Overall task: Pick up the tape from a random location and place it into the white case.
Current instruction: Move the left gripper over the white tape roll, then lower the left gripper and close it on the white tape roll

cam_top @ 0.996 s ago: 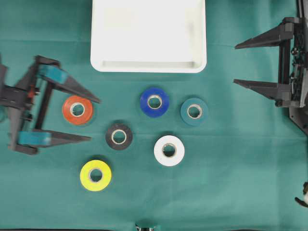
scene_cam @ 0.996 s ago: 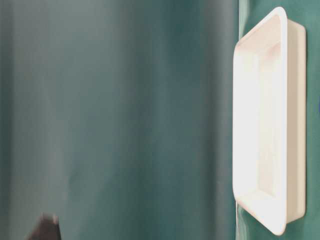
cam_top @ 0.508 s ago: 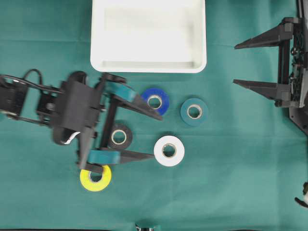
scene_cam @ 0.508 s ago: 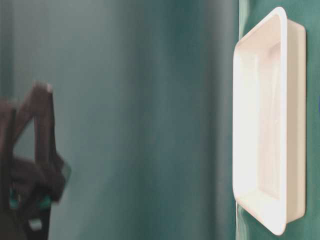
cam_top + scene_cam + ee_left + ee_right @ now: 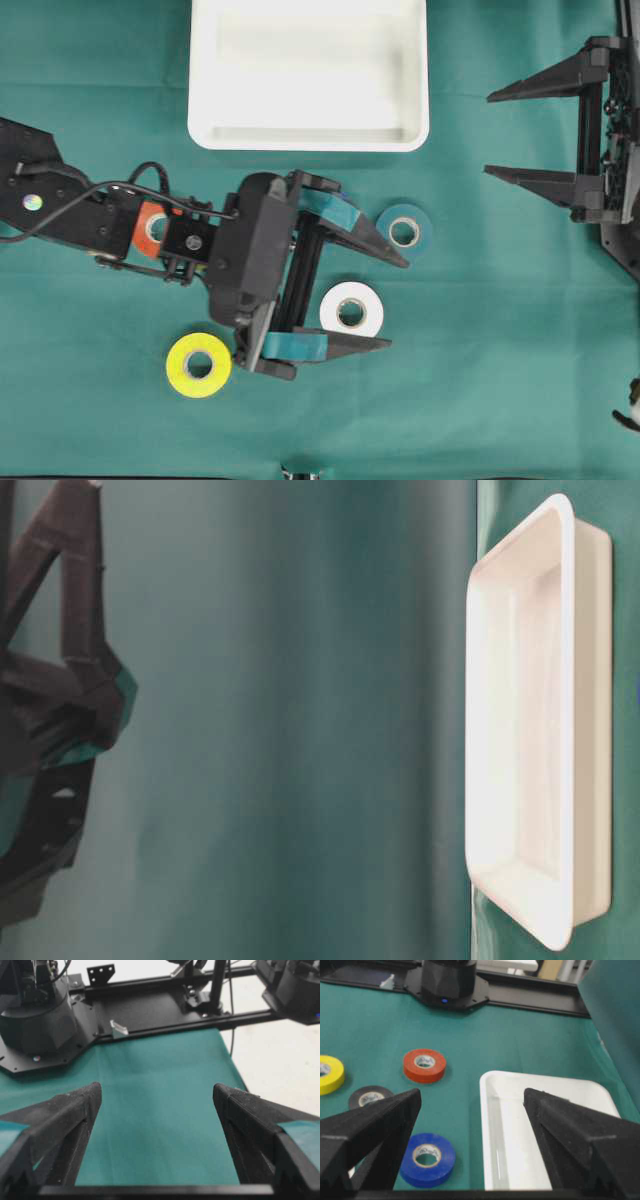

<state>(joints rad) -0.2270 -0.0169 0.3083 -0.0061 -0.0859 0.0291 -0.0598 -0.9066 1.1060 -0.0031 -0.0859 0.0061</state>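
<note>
Tape rolls lie scattered on the green cloth-covered worktop (image 5: pixel 480 400) below the white case (image 5: pixel 308 138), a shallow rectangular white plastic tray with rounded corners and a raised rim that sits at the top centre of the overhead view with nothing inside it. The left end effector (image 5: pixel 398 304), black with teal pads on its two tapered fingers, reaches out over the middle of the cluster with its jaws spread wide and grips nothing. A white tape roll (image 5: pixel 351 312) lies between the two fingers as seen from overhead; neither finger touches it. A teal tape roll (image 5: pixel 404 231) sits just beyond the tip of the upper finger. The arm behind this end effector partly covers an orange tape roll (image 5: pixel 151 226), and a yellow tape roll (image 5: pixel 198 365) lies near the lower edge of the wrist. From the right wrist camera a blue tape roll (image 5: pixel 427 1159) and a black tape roll (image 5: pixel 369 1096) also show, both hidden under the left arm in the overhead view. That makes six rolls in all, one of each colour, and one tray. The right end effector (image 5: pixel 488 134) stands at the right edge of the worktop, well apart from the rolls, its black fingers likewise fully parted and holding nothing.
</note>
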